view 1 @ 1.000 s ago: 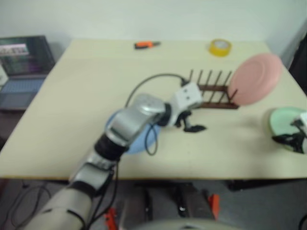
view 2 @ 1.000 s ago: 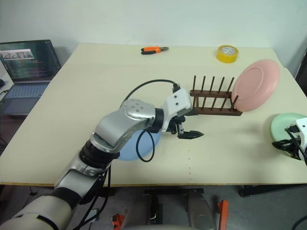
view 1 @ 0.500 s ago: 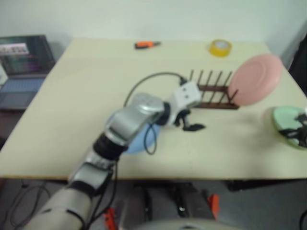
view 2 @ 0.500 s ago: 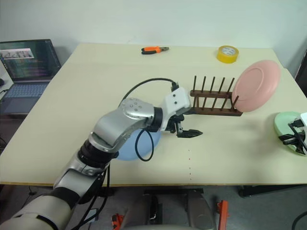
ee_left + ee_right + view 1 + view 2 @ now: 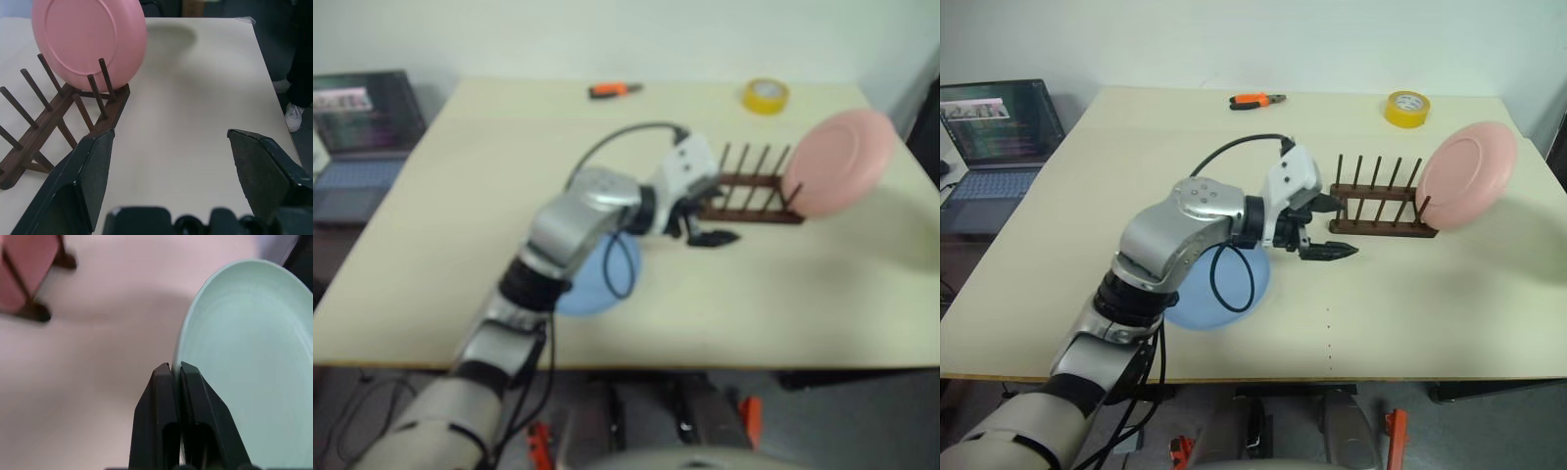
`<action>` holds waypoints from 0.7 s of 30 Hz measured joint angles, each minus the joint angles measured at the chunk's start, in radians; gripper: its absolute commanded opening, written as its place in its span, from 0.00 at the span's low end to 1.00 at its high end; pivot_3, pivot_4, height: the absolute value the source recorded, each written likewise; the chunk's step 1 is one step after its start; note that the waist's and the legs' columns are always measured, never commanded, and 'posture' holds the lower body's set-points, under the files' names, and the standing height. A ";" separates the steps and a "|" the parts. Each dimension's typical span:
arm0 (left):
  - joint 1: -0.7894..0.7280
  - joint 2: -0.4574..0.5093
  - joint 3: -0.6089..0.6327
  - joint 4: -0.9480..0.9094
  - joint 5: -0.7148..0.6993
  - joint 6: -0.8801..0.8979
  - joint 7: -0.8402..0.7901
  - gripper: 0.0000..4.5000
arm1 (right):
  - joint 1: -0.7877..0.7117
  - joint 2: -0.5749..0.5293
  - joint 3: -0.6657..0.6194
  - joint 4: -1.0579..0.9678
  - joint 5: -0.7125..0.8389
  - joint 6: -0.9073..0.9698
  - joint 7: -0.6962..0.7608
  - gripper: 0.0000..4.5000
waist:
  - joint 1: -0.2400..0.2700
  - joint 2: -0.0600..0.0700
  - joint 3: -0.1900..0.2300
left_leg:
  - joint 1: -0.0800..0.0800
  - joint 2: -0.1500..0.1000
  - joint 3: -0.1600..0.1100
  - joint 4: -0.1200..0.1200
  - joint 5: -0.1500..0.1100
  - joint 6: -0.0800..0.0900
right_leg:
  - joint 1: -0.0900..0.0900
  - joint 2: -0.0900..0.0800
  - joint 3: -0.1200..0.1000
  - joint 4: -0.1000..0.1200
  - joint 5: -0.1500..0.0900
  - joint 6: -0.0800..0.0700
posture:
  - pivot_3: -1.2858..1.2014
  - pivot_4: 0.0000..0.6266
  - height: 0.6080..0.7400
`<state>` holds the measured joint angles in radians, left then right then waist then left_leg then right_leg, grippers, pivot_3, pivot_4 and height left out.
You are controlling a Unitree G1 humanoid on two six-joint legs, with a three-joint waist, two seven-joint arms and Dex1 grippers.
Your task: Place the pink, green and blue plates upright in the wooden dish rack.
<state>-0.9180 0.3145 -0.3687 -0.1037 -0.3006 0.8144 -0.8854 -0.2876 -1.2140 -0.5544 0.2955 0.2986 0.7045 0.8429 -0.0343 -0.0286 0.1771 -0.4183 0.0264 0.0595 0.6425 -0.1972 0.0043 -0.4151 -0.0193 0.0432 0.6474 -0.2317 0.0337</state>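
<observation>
The right end effector [image 5: 176, 382] is clamped on the rim of the round mint-green plate [image 5: 244, 367], lifted clear of the pale bench [image 5: 98, 382]. Judged stiff, light and smooth, that plate could swivel in an edge pinch. The left end effector [image 5: 1317, 235] hovers spread and empty at frame centre, beside the dark wooden pegged dish rack [image 5: 1376, 206]. The pale pink plate [image 5: 1469, 174] stands upright at the rack's right end; the light blue plate [image 5: 1209, 289] lies flat at lower left.

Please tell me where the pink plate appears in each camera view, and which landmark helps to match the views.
Left eye view: pink plate, right side, upright at the wooden dish rack's right end.
Right eye view: same place.
Left wrist view: beyond the open left gripper, in the rack.
Right wrist view: pink blur past the green plate.
Shared landmark: the rack.
</observation>
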 measured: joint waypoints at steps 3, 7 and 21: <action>-0.009 -0.002 0.008 0.017 0.000 -0.019 -0.002 0.91 | -0.049 -0.028 -0.018 -0.041 0.001 0.000 -0.014 0.01 | 0.001 0.000 0.000 | 0.000 0.000 -0.001 0.000 0.000 0.000 | 0.000 0.000 -0.001 0.000 0.000 0.000 | 0.52 0.24 1.00; -0.010 0.007 0.025 0.035 -0.004 -0.040 -0.013 0.91 | -0.159 -0.024 -0.010 -0.064 0.025 -0.001 -0.040 0.01 | -0.002 0.001 0.001 | 0.000 0.000 0.001 0.000 0.000 0.000 | 0.000 0.000 0.001 -0.001 0.000 0.000 | 0.52 0.24 1.00; -0.007 0.059 0.147 0.061 -0.010 -0.054 0.035 0.91 | -0.626 0.272 0.102 -0.162 0.285 0.000 -0.080 0.01 | -0.001 0.001 0.002 | -0.005 0.001 0.000 -0.002 0.000 0.000 | -0.004 0.000 -0.001 -0.002 0.003 0.005 | 0.52 0.24 1.00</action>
<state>-0.9249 0.3735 -0.2215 -0.0427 -0.3109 0.7608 -0.8503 -0.9133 -0.9420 -0.4528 0.1336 0.5835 0.7045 0.7628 -0.0355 -0.0278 0.1790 -0.4230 0.0273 0.0594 0.6408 -0.1975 0.0048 -0.4188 -0.0197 0.0425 0.6456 -0.2285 0.0388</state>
